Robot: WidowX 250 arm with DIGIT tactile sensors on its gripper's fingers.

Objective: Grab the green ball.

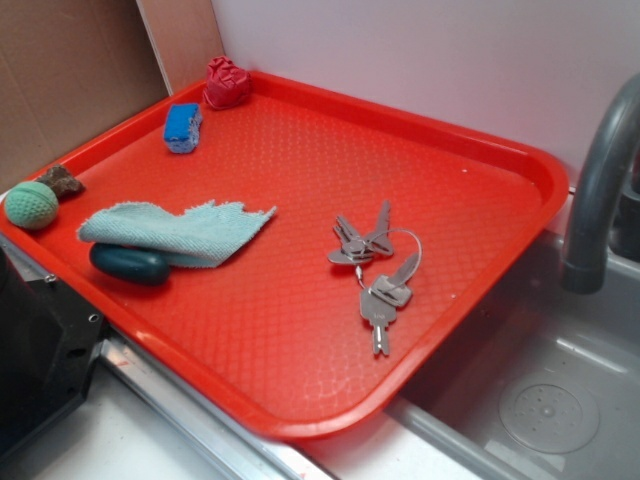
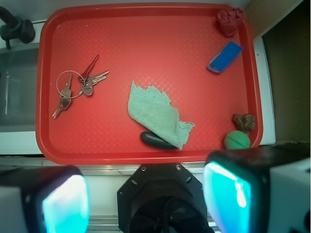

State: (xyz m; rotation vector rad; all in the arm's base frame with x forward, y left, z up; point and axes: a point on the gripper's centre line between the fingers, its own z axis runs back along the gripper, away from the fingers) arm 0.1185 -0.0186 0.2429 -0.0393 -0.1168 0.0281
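Ball [image 2: 237, 140]: green, knitted; sits in tray [image 2: 146, 29] corner, just beside brown rock [image 2: 244, 122], clear of cloth [image 2: 158, 114]. Gripper [image 2: 146, 199]: fingers [image 2: 65, 204] spread wide, empty, high above the tray edge, likely surveying before descent. Keys [image 2: 77, 87] well apart.

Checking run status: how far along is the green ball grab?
Nothing done yet. The green ball sits untouched at the edge of the red tray, beside a small brown rock. The gripper is high above the tray's near edge, jaws wide open and empty. Left: move over the ball, descend, close, lift.
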